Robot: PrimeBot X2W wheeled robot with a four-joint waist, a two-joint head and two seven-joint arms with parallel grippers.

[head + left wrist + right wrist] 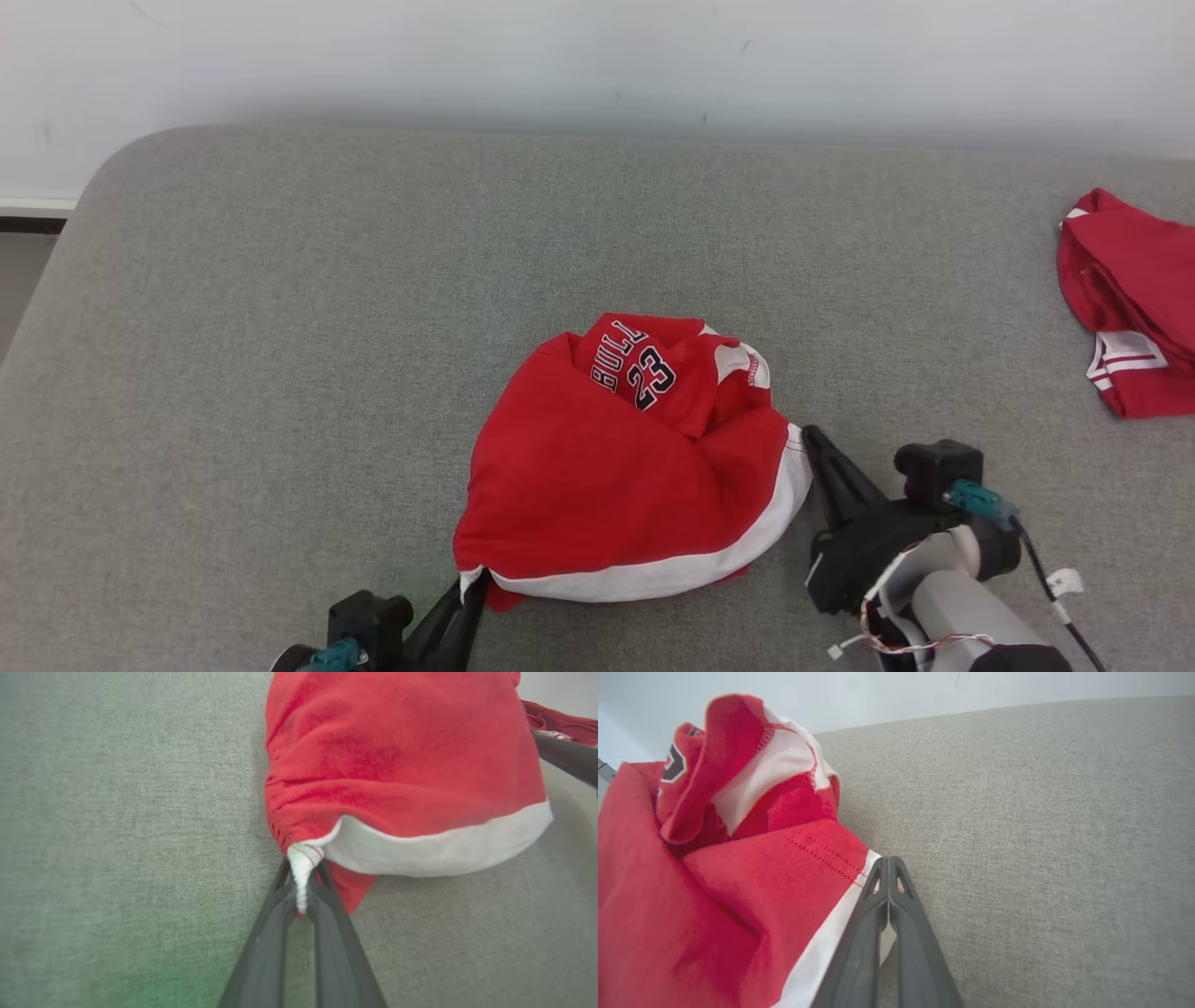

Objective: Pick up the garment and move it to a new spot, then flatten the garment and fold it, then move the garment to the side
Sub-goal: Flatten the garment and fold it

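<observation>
You are looking at the garment [616, 485], a red jersey with a white hem band, lying bunched in a rounded heap near the front middle of the grey cushion [280, 327], dark "BULL 23" lettering showing on top.

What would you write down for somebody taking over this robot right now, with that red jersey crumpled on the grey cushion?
Left gripper: jaws shut on a white hem corner of the garment.
Right gripper: jaws shut at the hem's other end; whether they hold any cloth is unclear.
Garment: bunched in a heap near the front middle of the grey cushion. A second red garment lies at the far right.
Done: hem gripped on the left side at least.
Left: spread it flat, fold it, move it aside.
</observation>
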